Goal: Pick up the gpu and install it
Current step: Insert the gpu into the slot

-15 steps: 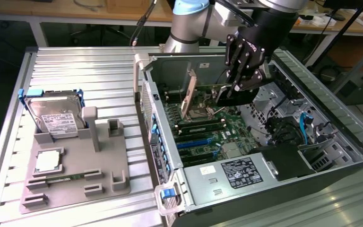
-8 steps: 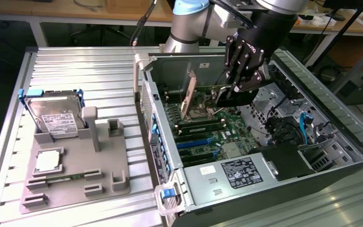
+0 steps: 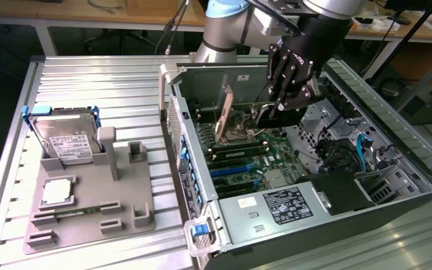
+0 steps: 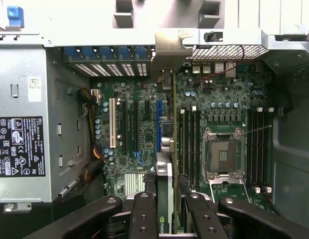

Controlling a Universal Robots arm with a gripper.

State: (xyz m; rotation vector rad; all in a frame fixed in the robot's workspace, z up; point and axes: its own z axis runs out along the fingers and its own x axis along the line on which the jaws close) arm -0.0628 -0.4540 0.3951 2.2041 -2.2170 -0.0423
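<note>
From the exterior view, my gripper (image 3: 276,112) is above the open computer case (image 3: 396,169), fingers closed on the gpu (image 3: 227,112), which stands on edge over the motherboard (image 3: 276,152). I'd judge the card needs to stay square to its slot, bracket toward the rear wall.

In the wrist view, the fingers (image 4: 144,219) clamp the gpu (image 4: 167,149) edge-on beside the blue slot (image 4: 158,124). The power supply label (image 4: 20,147) carries certification marks; the text I can't read.
</note>
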